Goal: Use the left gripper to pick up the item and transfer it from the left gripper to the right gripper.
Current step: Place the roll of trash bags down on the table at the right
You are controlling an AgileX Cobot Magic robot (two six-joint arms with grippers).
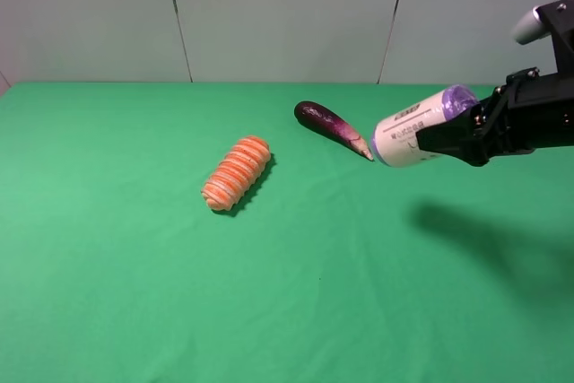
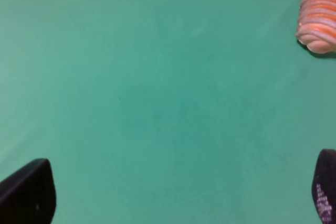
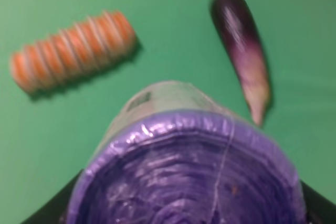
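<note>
The right gripper point(image 1: 439, 136) is being shown as a black claw with broad angular fingers on a boxy black arm point(image 1: 538, 114), capped by a grey-silver part point(image 1: 531, 24). The left gripper point(image 2: 176, 198) is being shown only as two rounded black fingertips point(image 2: 29, 192), one pad pale-dotted.

My right arm point(image 1: 538, 118) stretches in from the right side, held up in the air, black and boxy with a grey-silver part on top. Its wrist is tilted, so the right gripper point(image 1: 444, 138) points down and to the left. The jaws are clamped on the item point(image 1: 411, 127), with a black finger point(image 3: 50, 209) at each side of its purple end. My left gripper point(image 2: 176, 195) looks downward, fingers point(image 2: 29, 192) spread wide with nothing between them.
</note>
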